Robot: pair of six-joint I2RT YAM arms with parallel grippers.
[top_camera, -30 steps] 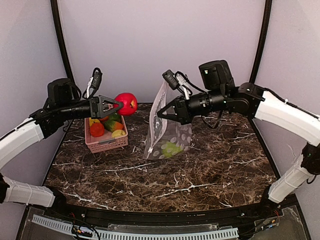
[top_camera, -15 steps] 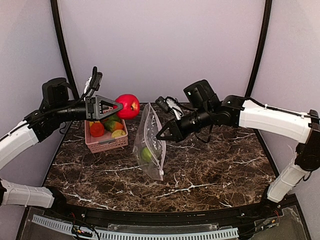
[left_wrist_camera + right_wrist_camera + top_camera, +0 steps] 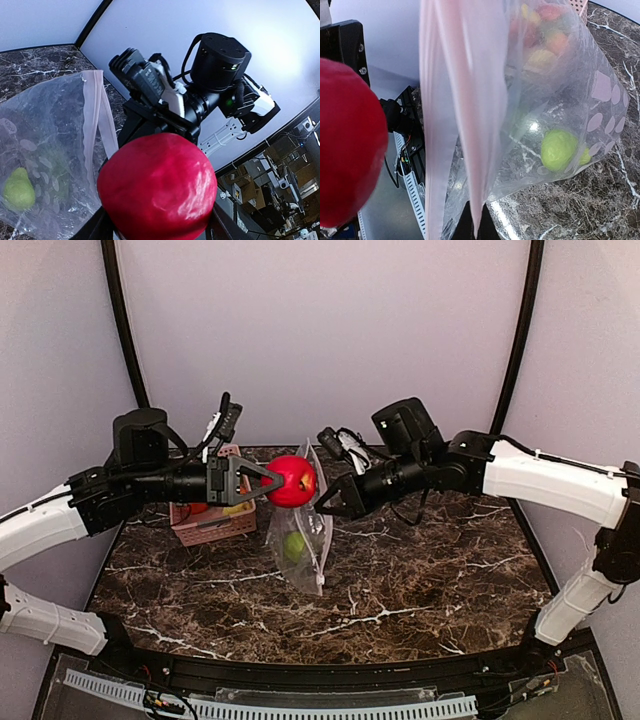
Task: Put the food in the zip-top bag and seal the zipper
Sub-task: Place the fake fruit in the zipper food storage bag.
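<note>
A dark brown, marble-patterned table [image 3: 430, 580] is enclosed by plain pale lilac walls [image 3: 330, 330]; two black posts [image 3: 120, 320] are set at the far corners.

left claw [image 3: 281, 482] grips, right claw [image 3: 323, 508] pinched shut on the zip-top bag's top edge.

On the left gripper [image 3: 283, 481] the jaws' tips are hidden behind the red apple [image 3: 157, 187] between them, and the wrist view's lower edge cuts them off. The right gripper [image 3: 325, 508] shows only a dark sliver of its jaws in its own view, beneath the blurred zipper [image 3: 470, 100], whose slider cannot be made out. Beyond those jaws, the food [image 3: 545, 35] in the basket [image 3: 578, 5] is a smear of colour through the zip-top bag [image 3: 600, 90].
</note>
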